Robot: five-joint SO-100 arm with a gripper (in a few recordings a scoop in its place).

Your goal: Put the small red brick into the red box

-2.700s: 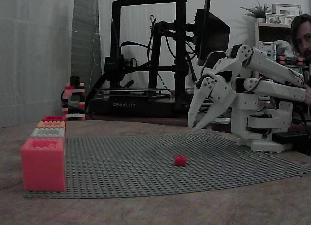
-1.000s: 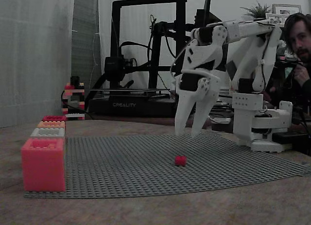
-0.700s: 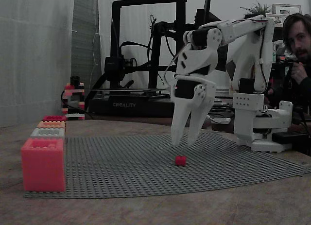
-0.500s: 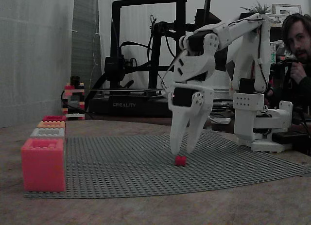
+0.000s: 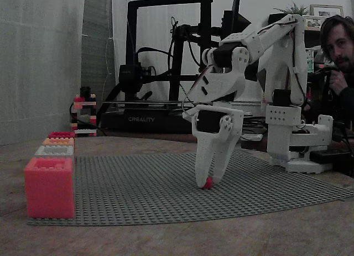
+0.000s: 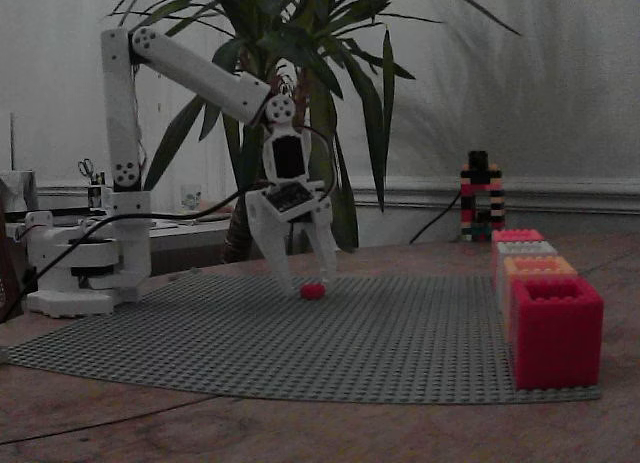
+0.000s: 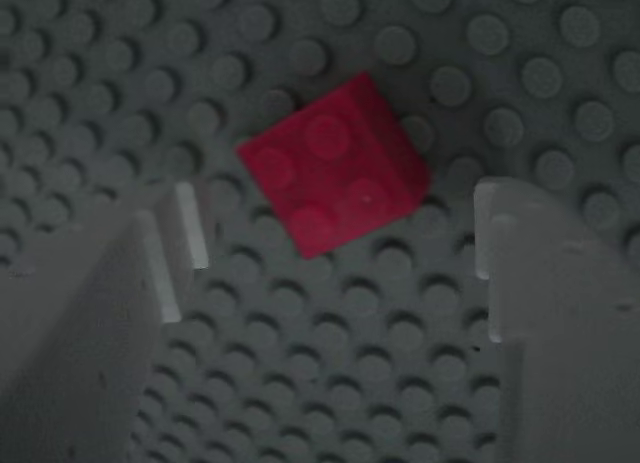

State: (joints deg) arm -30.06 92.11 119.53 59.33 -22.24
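Note:
The small red brick (image 5: 207, 183) (image 6: 313, 291) lies on the grey studded baseplate (image 5: 133, 192) (image 6: 400, 333). My white gripper (image 5: 206, 181) (image 6: 306, 280) points straight down over it, open, fingertips almost at the plate on either side of the brick. In the wrist view the brick (image 7: 335, 163) lies turned at an angle, just ahead of the gap between the two pale fingers (image 7: 100, 313), untouched. The red box (image 5: 61, 134) (image 6: 555, 328) stands at one end of a row of four boxes along the plate's edge, well away from the gripper.
The coral-pink box (image 5: 48, 187), a white box (image 5: 54, 151) and an orange box (image 5: 58, 141) fill the same row. A black 3D printer (image 5: 166, 62), a small brick tower (image 5: 83, 115) (image 6: 480, 198), a plant (image 6: 300, 43) and a person (image 5: 337, 46) are behind the table.
The arm rose from its folded pose, reached out over the plate and came down; the open fingers, earlier above the brick, now straddle it. The brick has not moved.

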